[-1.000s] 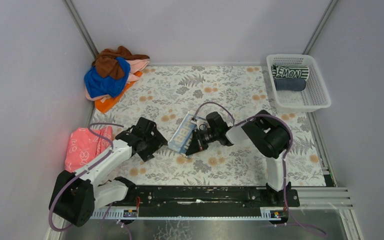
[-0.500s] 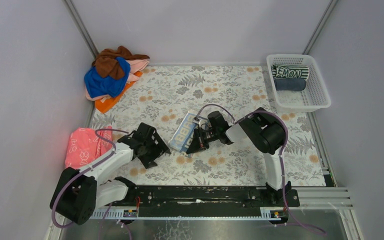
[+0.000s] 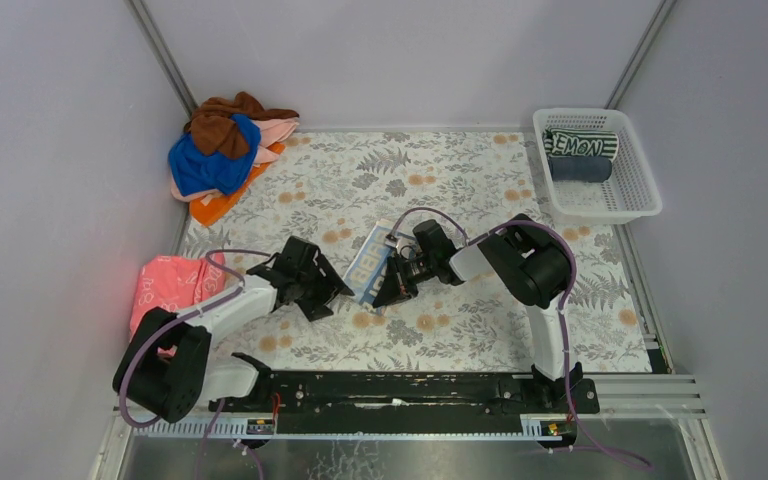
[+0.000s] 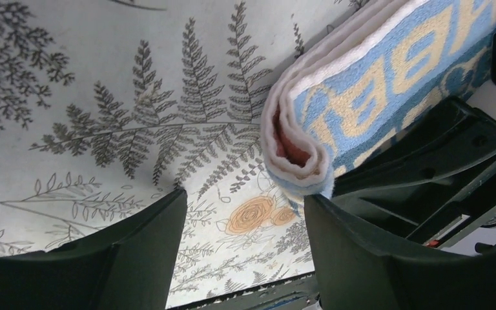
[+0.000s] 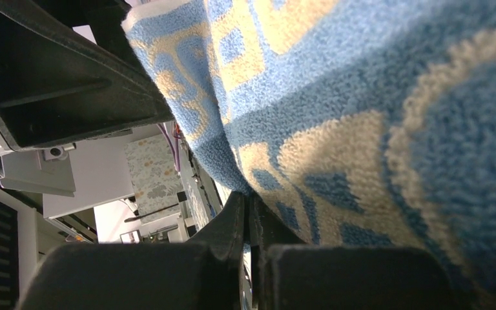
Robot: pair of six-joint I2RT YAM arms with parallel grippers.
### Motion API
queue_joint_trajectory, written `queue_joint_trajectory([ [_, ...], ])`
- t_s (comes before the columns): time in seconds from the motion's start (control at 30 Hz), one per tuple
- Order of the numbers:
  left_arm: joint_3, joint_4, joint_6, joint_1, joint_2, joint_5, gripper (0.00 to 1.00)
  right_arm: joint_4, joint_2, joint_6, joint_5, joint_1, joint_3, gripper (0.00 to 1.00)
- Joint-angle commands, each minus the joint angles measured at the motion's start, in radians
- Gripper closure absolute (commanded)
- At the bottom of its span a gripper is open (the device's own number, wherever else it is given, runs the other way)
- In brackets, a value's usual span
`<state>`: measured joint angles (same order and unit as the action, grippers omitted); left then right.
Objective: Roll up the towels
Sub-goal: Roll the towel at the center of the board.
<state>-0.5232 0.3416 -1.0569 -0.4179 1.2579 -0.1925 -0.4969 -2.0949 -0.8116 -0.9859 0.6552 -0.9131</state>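
Left gripper point(image 4: 242, 213) reaches blue towel point(image 3: 368, 265), mid-counter.
Came in from the left edge, fingers spread; right gripper point(image 5: 248, 216) pinches the towel. Two-handed roll likely next.

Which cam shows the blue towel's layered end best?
Left wrist: the blue towel shows its stacked layers end-on, just beyond the open left gripper. Top external shows it small, partly hidden by the right gripper. Right wrist shows only close-up pile, pinched.
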Motion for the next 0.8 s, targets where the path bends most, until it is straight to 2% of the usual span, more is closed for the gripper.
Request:
queue_joint_trajectory([
  [0.0,0.000,-0.054,0.001,0.008,0.047,0.067,0.36,0.055,-0.005,0.043,0.038,-0.006,-0.023,0.98],
  [0.2,-0.029,-0.026,-0.003,0.015,0.136,0.115,0.50,0.157,0.043,0.112,0.063,-0.006,-0.057,0.93],
  [0.33,-0.033,-0.026,-0.015,0.017,0.198,0.116,0.54,0.224,0.086,0.165,0.087,-0.005,-0.079,0.88],
  [0.5,-0.034,-0.023,-0.022,0.018,0.262,0.118,0.58,0.325,0.174,0.267,0.148,0.007,-0.107,0.73],
  [0.63,-0.030,-0.024,-0.024,0.018,0.298,0.108,0.59,0.446,0.256,0.403,0.272,0.038,-0.129,0.63],
  [0.77,-0.029,-0.024,-0.026,0.018,0.313,0.099,0.60,0.525,0.351,0.566,0.510,0.130,-0.130,0.54],
])
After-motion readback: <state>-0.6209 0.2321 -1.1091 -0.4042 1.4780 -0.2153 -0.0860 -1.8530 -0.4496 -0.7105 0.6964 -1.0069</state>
